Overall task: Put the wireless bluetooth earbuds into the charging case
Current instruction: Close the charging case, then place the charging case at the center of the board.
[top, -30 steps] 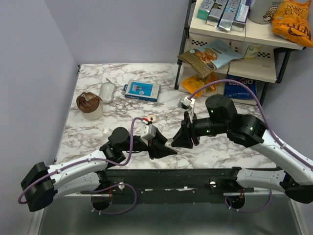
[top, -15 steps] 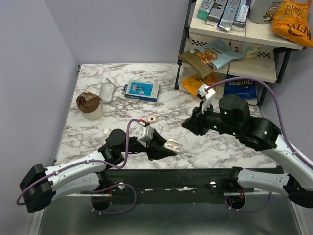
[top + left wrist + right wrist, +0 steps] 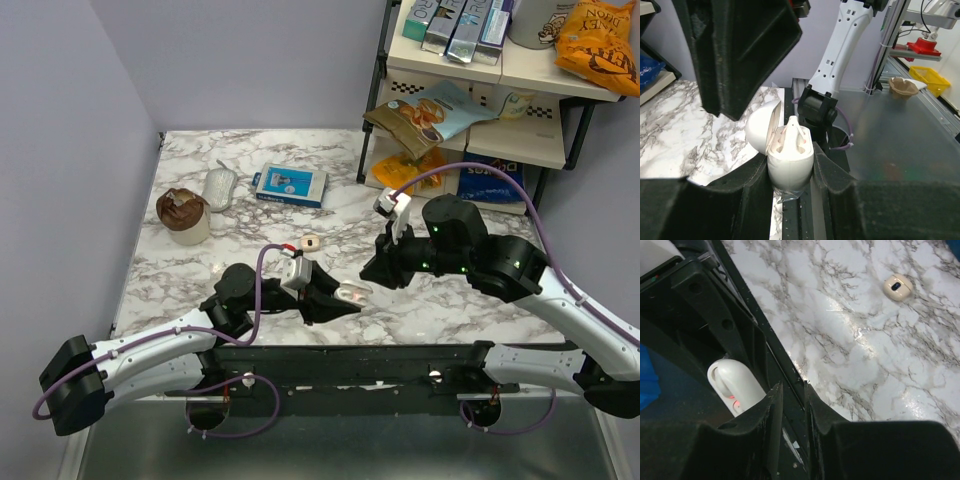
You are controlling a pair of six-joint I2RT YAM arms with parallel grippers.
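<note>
The white charging case stands upright with its lid swung open to the left, and my left gripper is shut on its body. Inside its mouth a white earbud piece rises between pink-lit hollows; I cannot tell whether both wells are filled. In the top view the case is held just above the table's near edge. My right gripper hovers just right of and above it. In the right wrist view my right gripper is open by a narrow gap that holds nothing, with the case to its left.
A small beige round case lies on the marble table behind the left gripper. Farther back are a blue box, a silver mouse and a brown-topped cup. A shelf of snack bags stands at the right.
The right gripper left the case, drew back up to the right, then came back left and down beside it, its jaws narrowing. The left gripper kept hold of the case.
</note>
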